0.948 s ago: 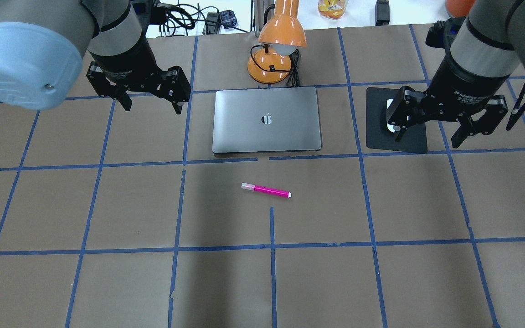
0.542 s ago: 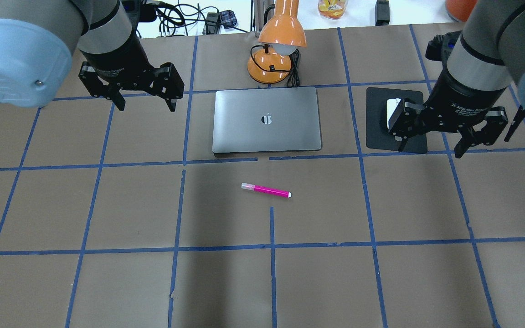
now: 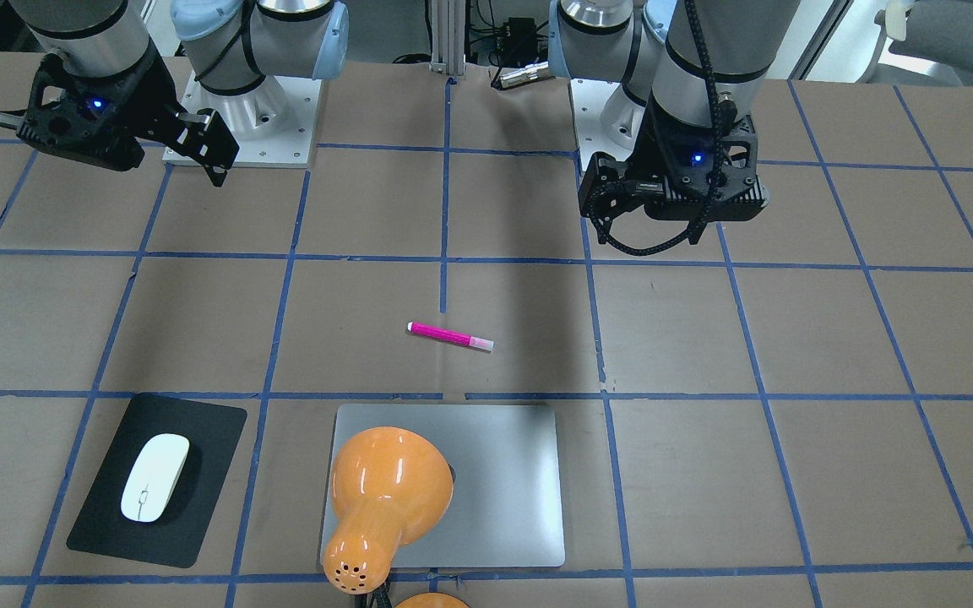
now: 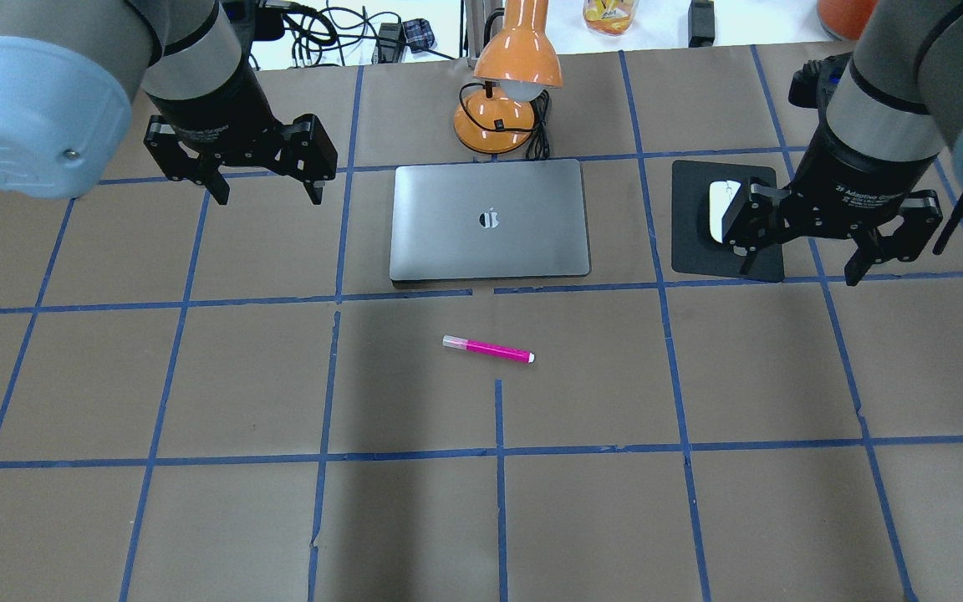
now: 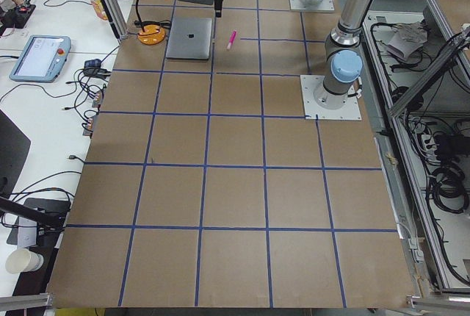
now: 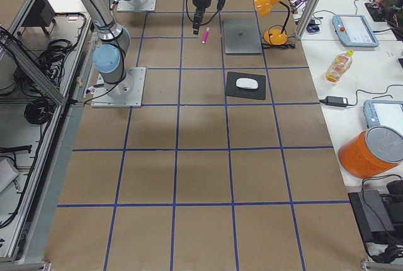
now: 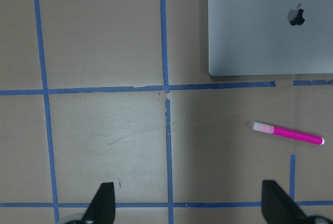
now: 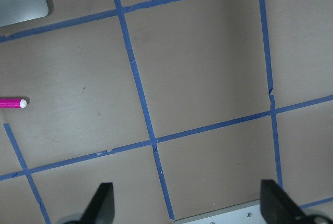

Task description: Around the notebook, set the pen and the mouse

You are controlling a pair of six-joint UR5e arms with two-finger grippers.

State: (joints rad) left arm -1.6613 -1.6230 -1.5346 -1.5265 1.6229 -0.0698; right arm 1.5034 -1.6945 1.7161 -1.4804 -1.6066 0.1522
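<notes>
The silver-grey notebook (image 4: 490,219) lies closed at the table's far middle. The pink pen (image 4: 488,349) lies flat on the brown paper just in front of it, also seen in the left wrist view (image 7: 287,133). The white mouse (image 3: 155,477) rests on a black mat (image 3: 115,523) to the notebook's right; from overhead, the mouse (image 4: 720,207) is partly hidden by my right arm. My right gripper (image 4: 797,274) hangs open and empty short of the mat, toward the near side. My left gripper (image 4: 268,196) hangs open and empty to the left of the notebook.
An orange desk lamp (image 4: 506,92) stands behind the notebook, its head leaning over the lid in the front-facing view (image 3: 385,498). Blue tape lines grid the brown table. Cables, a bottle and tablets lie beyond the far edge.
My right gripper has drawn back toward the near side, off the mouse, which now shows more. My left gripper shifted slightly left and away, then held still. Pen, mouse and notebook stayed put.
</notes>
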